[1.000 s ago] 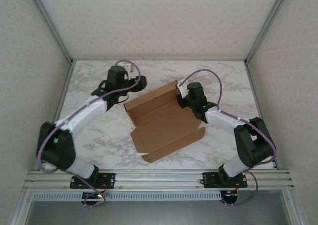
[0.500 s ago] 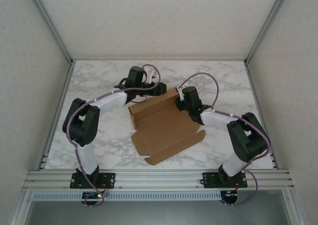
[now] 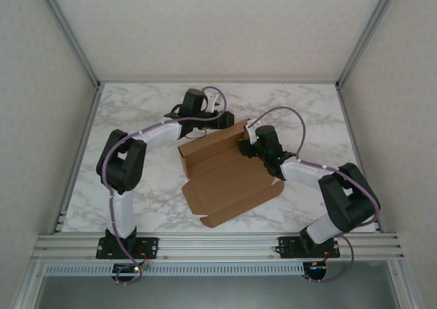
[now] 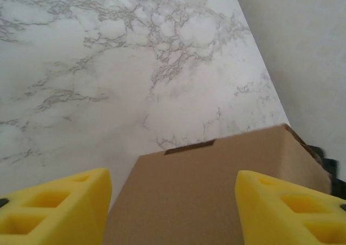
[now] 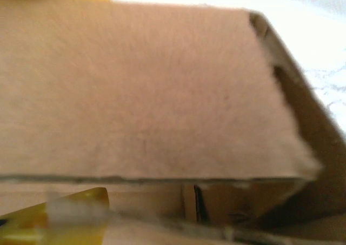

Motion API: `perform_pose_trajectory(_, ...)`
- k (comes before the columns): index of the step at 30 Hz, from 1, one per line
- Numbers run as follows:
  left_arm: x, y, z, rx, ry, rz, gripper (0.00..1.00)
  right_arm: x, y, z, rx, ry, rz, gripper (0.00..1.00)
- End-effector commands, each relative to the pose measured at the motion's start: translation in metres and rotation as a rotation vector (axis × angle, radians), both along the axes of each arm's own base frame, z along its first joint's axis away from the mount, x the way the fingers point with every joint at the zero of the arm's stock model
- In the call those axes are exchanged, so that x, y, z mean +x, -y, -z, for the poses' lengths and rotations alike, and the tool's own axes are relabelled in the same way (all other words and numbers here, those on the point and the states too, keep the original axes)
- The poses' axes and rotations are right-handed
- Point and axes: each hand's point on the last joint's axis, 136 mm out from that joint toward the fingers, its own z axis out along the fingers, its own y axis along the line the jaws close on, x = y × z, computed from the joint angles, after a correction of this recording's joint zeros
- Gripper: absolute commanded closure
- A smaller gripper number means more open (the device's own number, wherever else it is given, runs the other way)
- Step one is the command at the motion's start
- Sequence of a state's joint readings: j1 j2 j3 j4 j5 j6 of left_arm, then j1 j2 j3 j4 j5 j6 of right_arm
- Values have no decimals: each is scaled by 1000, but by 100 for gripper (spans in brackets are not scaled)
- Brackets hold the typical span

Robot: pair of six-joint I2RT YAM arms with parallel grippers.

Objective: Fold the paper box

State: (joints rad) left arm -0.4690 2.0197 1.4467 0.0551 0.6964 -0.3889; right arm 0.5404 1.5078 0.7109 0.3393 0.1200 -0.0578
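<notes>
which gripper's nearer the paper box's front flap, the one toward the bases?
Right. The right gripper sits at the right side of the paper box, just beyond the front flap. The left gripper is further back, at the box's far edge.

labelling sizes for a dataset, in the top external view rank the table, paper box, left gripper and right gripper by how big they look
1. table
2. paper box
3. left gripper and right gripper: they look about alike, both small against the box, so I won't rank one over the other
</notes>
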Motion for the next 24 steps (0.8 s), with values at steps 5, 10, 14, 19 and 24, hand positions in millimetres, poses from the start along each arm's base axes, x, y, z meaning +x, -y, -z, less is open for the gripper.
perform_pose_trajectory(5, 0, 24, 11, 25, -15, 110, 40, 7, 24, -28, 108, 9, -43, 39)
perform_pose_trajectory(10, 1, 24, 12, 26, -13, 111, 41, -9, 6, -44, 250, -18, -250, 40)
perform_pose_trajectory(14, 2, 24, 9, 24, -8, 107, 42, -18, -6, -69, 311, -23, -328, 27)
perform_pose_trajectory(19, 5, 24, 2, 26, 9, 102, 43, -28, 11, -107, 272, 86, -299, 30)
perform_pose_trajectory(24, 5, 23, 1, 27, 17, 100, 44, -29, 36, -117, 190, 177, -216, 36)
